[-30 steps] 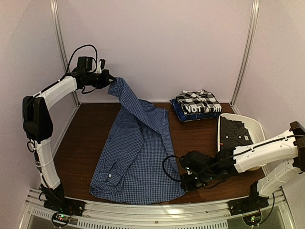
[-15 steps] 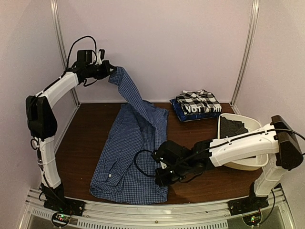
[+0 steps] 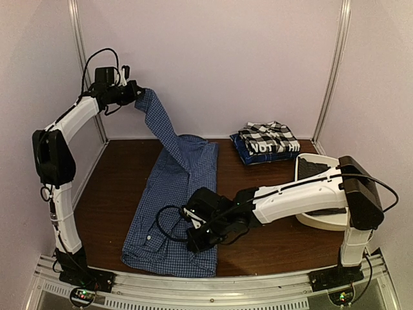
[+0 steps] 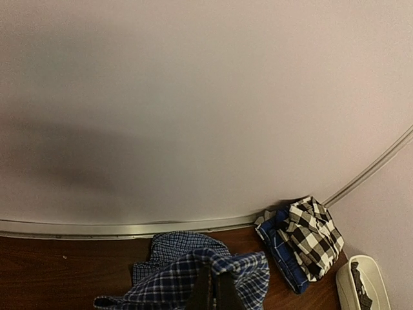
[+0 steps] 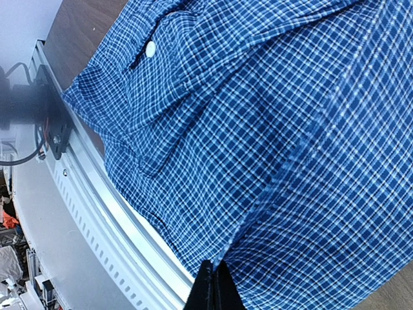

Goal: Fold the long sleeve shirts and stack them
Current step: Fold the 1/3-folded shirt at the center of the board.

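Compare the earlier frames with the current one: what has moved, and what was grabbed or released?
The right gripper, shut on the blue fine-check shirt at its near right edge, swept left, folding that side over. The left gripper, holding the shirt's far part aloft, drifted slightly up and left. Nothing was released. The folded stack and white tub stayed put.

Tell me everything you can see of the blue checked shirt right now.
The blue-and-white fine-check shirt is soft woven cloth, and one white button shows near a stitched placket. Most of it lies spread on the wooden table. One far end hangs stretched up from the left gripper, shut on it. The right gripper is shut on its near right edge, which is doubled leftward over the body.
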Action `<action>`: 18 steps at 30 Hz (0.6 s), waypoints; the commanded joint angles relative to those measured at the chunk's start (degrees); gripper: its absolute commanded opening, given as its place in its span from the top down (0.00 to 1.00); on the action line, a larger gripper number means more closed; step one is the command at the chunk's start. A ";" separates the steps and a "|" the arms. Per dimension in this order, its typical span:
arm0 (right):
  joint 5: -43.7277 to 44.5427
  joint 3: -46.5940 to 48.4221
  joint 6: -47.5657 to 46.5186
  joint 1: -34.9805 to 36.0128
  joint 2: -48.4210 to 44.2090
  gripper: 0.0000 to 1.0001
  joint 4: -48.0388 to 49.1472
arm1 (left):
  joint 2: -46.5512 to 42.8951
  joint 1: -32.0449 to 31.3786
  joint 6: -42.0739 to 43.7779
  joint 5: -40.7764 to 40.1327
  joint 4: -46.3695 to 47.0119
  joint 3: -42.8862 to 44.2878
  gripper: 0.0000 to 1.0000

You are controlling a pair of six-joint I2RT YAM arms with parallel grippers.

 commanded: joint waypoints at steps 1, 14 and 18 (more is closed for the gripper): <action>-2.65 3.23 -1.34 -0.11 2.24 1.00 0.34 | 1.66 0.25 2.02 -1.06 0.24 1.74 1.00; -5.64 7.72 -1.51 -0.29 7.13 1.00 1.07 | 1.84 0.91 2.56 -0.93 -0.17 2.80 1.00; -5.68 8.78 -1.57 -0.55 7.24 1.00 0.96 | 1.88 1.09 2.66 -0.61 -0.46 3.09 1.00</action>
